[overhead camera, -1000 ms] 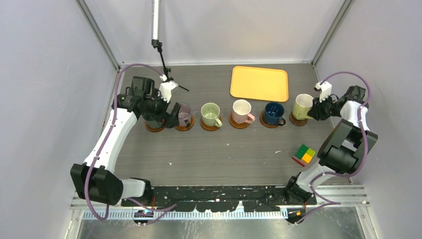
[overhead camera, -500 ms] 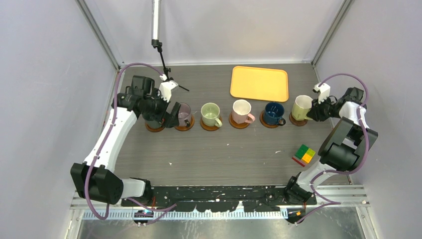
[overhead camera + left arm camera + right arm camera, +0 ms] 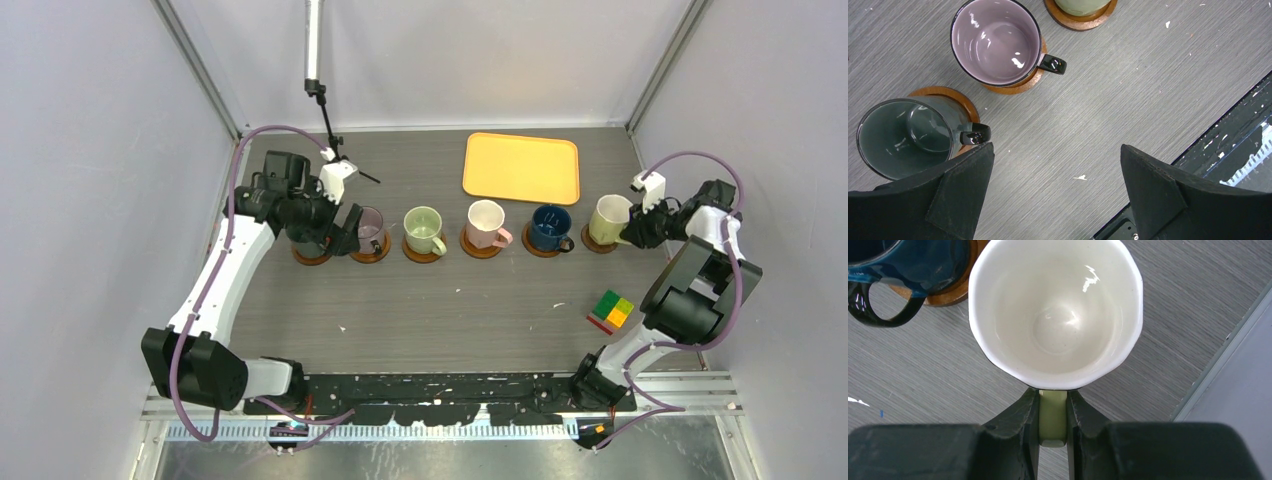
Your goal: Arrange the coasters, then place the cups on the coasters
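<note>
Six handled cups stand in a row across the middle of the grey wood-grain table (image 3: 450,310), one at each of the small round brown wooden coasters (image 3: 421,257). From the left they are the dark green ceramic cup (image 3: 903,137), the mauve ceramic cup (image 3: 995,42), the light green ceramic cup (image 3: 423,229), the pink ceramic cup (image 3: 485,222), the navy blue ceramic cup (image 3: 548,226) and the pale yellow ceramic cup (image 3: 607,216). The first five sit upright on their coasters, handles turned toward the near side or the right.

The pale yellow ceramic cup is at the right end, upright, its white inside facing up. The far-right coaster (image 3: 596,245) peeks out at its near-left edge. Whether the cup rests on it or hangs just above cannot be told. The right gripper (image 3: 1053,400) is clamped on this cup's handle, its two dark fingers pressing the pale loop from both sides, with the navy blue cup just beside it.

The left gripper (image 3: 1056,150) hovers over the left end of the row with its jaws spread wide and nothing between them. One finger is just beside the dark green cup's handle.

Behind the row lies a rectangular yellow-orange tray (image 3: 521,167). A multicoloured toy block (image 3: 611,309) sits nearer the arms on the right.
</note>
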Motion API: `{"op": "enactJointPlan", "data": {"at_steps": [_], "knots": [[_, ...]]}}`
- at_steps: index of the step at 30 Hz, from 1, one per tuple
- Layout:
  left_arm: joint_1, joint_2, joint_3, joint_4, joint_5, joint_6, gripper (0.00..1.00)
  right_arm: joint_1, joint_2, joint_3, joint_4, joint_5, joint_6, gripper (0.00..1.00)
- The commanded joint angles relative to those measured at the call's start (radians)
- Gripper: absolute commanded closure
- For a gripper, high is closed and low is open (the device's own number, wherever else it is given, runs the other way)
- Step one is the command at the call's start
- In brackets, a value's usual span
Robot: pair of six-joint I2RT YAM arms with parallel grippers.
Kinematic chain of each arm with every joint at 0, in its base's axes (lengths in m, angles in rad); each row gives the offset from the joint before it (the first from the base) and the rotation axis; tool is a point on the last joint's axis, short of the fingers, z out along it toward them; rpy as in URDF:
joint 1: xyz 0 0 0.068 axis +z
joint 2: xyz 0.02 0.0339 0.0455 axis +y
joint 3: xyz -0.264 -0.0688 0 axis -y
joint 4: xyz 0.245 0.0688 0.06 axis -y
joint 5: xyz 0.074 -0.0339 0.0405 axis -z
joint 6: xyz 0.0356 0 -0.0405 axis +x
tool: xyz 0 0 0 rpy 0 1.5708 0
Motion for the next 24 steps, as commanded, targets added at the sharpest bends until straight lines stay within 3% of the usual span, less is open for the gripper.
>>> {"op": "enactJointPlan", "data": {"at_steps": [1,4,12,16,24], "knots": [[-0.003,-0.016,0.016,0.002,0.0,-0.003,0.0,-0.01,-0.013,0.004,-0.049,-0.02,-0.059,0.84],[-0.003,-0.014,0.017,0.003,0.002,-0.001,0.0,-0.011,-0.012,-0.001,-0.05,-0.018,-0.062,0.66],[-0.003,-0.016,0.004,0.003,-0.006,0.012,0.0,-0.012,-0.009,0.004,-0.084,-0.003,-0.091,0.48],[-0.003,-0.025,-0.013,0.009,-0.009,0.019,0.0,-0.014,-0.017,0.026,-0.128,0.005,-0.107,0.22],[-0.004,-0.048,-0.063,0.04,-0.002,0.023,0.0,-0.016,-0.053,0.106,-0.226,0.011,-0.087,0.19]]}}
